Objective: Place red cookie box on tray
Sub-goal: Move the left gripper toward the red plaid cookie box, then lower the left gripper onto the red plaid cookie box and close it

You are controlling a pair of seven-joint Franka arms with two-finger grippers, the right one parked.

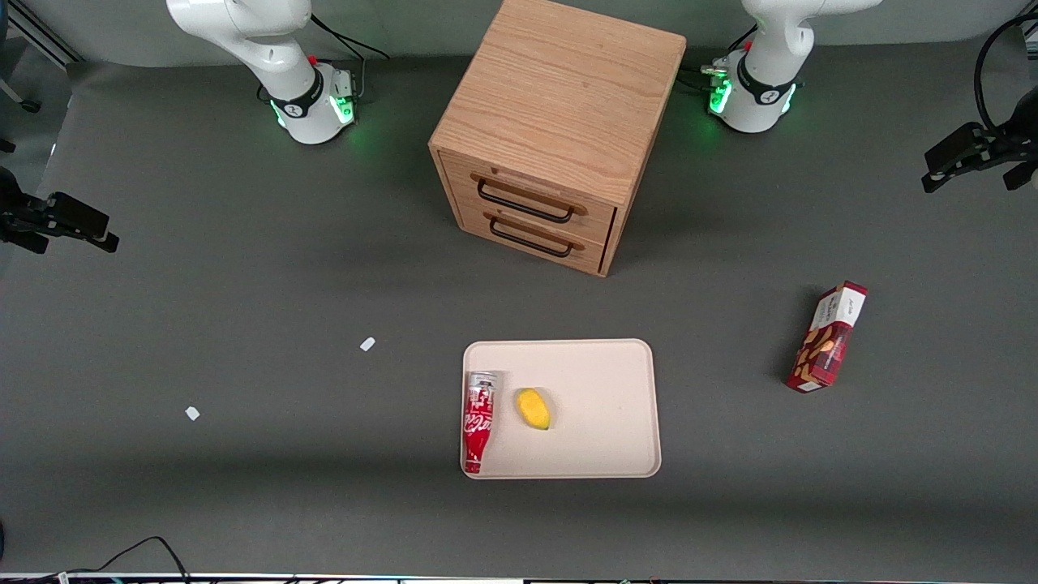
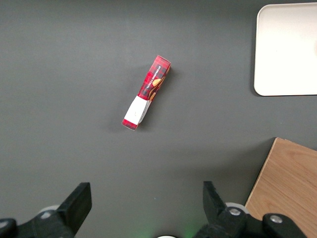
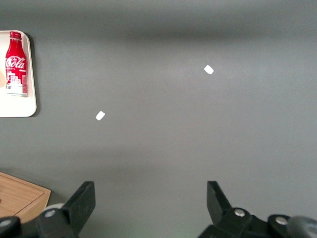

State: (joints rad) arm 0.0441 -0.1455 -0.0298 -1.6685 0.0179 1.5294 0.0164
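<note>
Cut off by the front view's top edge: working arm (image 1: 766, 81), only base, lower links and gripper showing. Seen from the wrist too: gripper (image 2: 146, 191) above the table, fingers (image 2: 79, 198) spread wide, cropped at the frame edge. Likewise cropped there: tray (image 2: 287, 49), cabinet (image 2: 287, 188). Print on red cookie box (image 2: 147, 92) too small to read.

Front camera high, looking down on the whole table, both wrist cameras aimed straight down from well above, gripper (image 2: 143, 208) over the table, spread wide, all three catching the tray (image 1: 616, 365).
</note>
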